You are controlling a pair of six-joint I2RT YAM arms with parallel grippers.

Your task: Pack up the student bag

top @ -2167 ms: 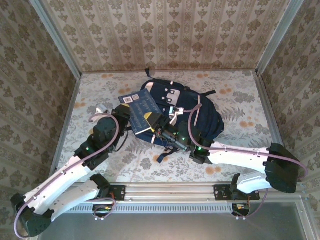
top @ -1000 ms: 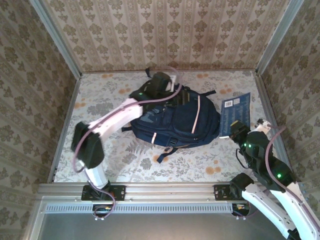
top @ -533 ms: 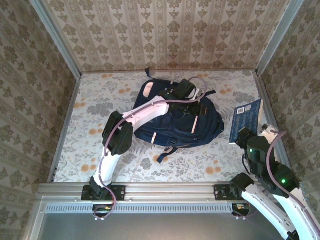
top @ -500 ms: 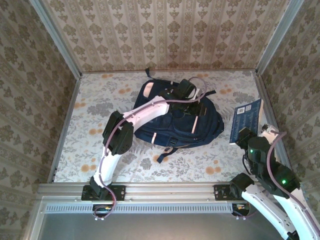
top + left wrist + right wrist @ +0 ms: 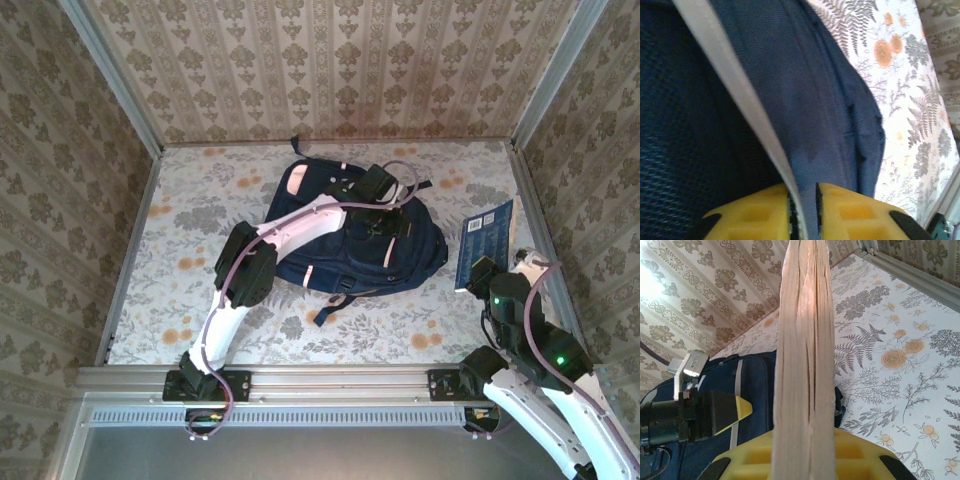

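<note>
The student bag [image 5: 340, 245], navy with pale pink stripes, lies flat in the middle of the table. My left gripper [image 5: 392, 222] reaches over its right half. In the left wrist view the left gripper [image 5: 803, 210] is still slightly open, its yellow fingers [image 5: 747, 215] closing around a pale stripe [image 5: 735, 85]. To the bag's right, my right gripper [image 5: 480, 272] is shut on a blue book [image 5: 483, 240], held on edge above the table. The right wrist view shows the book's page edge [image 5: 805, 340] between the right gripper's jaws [image 5: 805, 455], with the bag [image 5: 755, 385] beyond.
A flowered cloth [image 5: 190, 230] covers the table, with free room left of the bag. Wallpapered walls and metal rails [image 5: 535, 215] close three sides. A dark strap [image 5: 330, 305] trails from the bag toward the near edge.
The left gripper has moved right across the bag and is closing on it. The right gripper has closed on the book and moved it to the bag's right.
</note>
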